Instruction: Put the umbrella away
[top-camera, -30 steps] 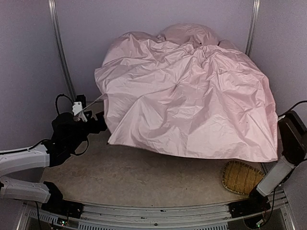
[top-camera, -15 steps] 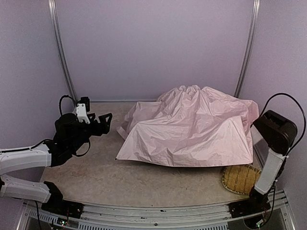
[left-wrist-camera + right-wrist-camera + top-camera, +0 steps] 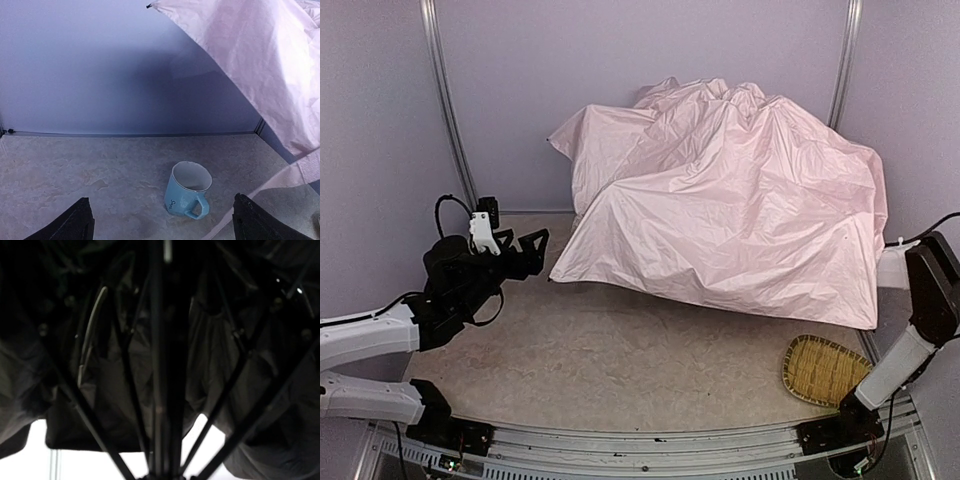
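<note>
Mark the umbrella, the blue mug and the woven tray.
umbrella (image 3: 740, 210), top external view, on the pink canopy's outer fabric.
blue mug (image 3: 178, 200), left wrist view, on its outer wall.
woven tray (image 3: 820, 370), top external view, on its bare middle.

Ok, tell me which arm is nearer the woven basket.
Right. The right arm stands just beside the woven basket, at its right edge; the left arm lies across the table, far to its left.
</note>
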`<state>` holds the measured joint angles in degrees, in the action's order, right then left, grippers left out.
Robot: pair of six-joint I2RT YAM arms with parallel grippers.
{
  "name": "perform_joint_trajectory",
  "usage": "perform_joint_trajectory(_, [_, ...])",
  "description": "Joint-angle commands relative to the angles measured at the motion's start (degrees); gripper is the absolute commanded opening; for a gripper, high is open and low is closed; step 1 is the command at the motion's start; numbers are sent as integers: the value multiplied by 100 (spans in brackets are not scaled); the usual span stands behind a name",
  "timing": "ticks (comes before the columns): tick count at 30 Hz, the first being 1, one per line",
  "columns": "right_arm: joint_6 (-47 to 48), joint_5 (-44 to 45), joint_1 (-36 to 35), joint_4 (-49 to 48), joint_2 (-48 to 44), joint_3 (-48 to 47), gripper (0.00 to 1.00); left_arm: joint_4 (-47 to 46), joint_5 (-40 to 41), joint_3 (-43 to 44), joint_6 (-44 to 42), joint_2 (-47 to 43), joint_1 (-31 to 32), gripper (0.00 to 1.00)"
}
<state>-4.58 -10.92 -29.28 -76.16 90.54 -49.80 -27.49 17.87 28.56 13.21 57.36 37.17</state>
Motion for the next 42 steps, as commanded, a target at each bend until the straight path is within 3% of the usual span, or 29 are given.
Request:
perform_joint_trajectory(1, [309,-762,89,416,-838,-405,0,-53,27,-44,-134,-128,31,94])
perform_joint_trajectory(5, [400,-1375,89,1225,-1435,-686,0,-32,64,15,-238,-116,36,94])
perform_joint_trajectory(10, [377,-1735,84,1498,-1954,-397,0,-65,94,104,-293,-94,32,94])
perform_joint_trajectory(14, [-151,-2105,80,1328,-2048,711,0,-31,93,144,-315,-89,35,94])
perform_joint_trajectory(16, [-349,-2320,-46,875,-1928,1769,0,27,138,151,-338,-112,36,94])
perform_joint_trajectory(20, [574,-1880,-913,77,-1205,3442,0,63,241,105,-354,-263,28,94])
perform_joint_trajectory(25, [779,-1653,-983,-224,-166,4084,0,85,296,64,-406,-458,36,93])
perform_joint_trajectory(30, [1109,-1323,-983,-471,137,4221,0,-45,359,-86,-391,-669,45,93])
perform_joint_trajectory(33, [1214,-1395,-983,-345,-154,4087,0,-54,362,-131,-428,-762,45,93])
perform_joint_trajectory(42, [1386,-1337,-657,2864,-2976,2040,0,225,699,-332,-599,-1145,47,94])
